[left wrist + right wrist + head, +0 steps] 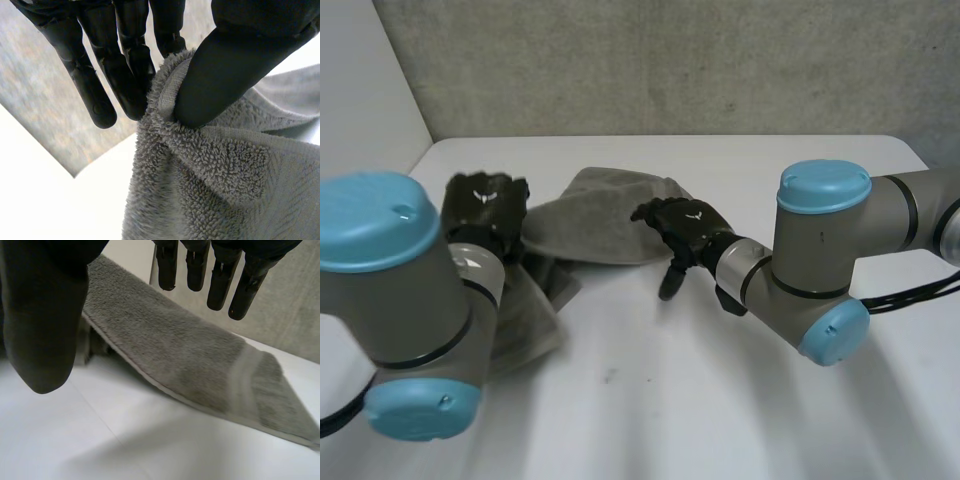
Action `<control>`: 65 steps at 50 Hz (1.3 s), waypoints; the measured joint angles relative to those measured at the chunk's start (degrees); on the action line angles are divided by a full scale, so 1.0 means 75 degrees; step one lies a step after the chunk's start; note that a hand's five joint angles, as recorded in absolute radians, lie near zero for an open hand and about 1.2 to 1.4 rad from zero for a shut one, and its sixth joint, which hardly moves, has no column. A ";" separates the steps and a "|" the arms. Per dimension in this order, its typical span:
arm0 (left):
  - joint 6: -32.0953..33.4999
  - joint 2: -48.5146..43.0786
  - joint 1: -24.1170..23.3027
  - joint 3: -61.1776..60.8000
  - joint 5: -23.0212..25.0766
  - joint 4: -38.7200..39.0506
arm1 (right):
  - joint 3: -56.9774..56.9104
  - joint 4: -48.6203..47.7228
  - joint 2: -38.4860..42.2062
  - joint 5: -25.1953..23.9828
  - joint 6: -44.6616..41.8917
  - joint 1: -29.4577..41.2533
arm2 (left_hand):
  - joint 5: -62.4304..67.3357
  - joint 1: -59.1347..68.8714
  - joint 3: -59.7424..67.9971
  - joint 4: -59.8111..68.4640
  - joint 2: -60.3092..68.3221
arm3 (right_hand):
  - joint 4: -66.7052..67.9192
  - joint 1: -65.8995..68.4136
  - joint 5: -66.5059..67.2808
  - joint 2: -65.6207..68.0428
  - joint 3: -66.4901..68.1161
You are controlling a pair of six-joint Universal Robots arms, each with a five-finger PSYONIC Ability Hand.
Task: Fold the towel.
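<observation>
Towel (605, 215), centre-left of frame, is being held partly off table (700, 400), its edge being pinched btwn thumb & fingers of left hand (485, 205). Right hand (682, 226) is being held beside it, fingers apart, empty. Fold prob. just being started; next, a right-hand grip on the free edge is being called for.

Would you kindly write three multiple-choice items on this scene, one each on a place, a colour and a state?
1. The towel is: A in a basket; B on the white table; C on the floor.
2. Its colour: A red; B yellow; C grey.
3. The left hand: A pinches the towel; B lies flat on the table; C holds a cup.
B, the head view shows it on the tabletop; C, grey pile throughout; A, thumb and fingers clamp its edge.
</observation>
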 measured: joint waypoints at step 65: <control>-0.0538 0.1082 0.0051 0.1075 0.1511 -0.1065 | 0.1492 0.0651 -0.6169 0.0381 -0.4336 -0.1498 | -0.0007 0.0153 0.0048 0.0007 0.0035 | 0.8266 0.8412 0.8453 0.8287 0.8346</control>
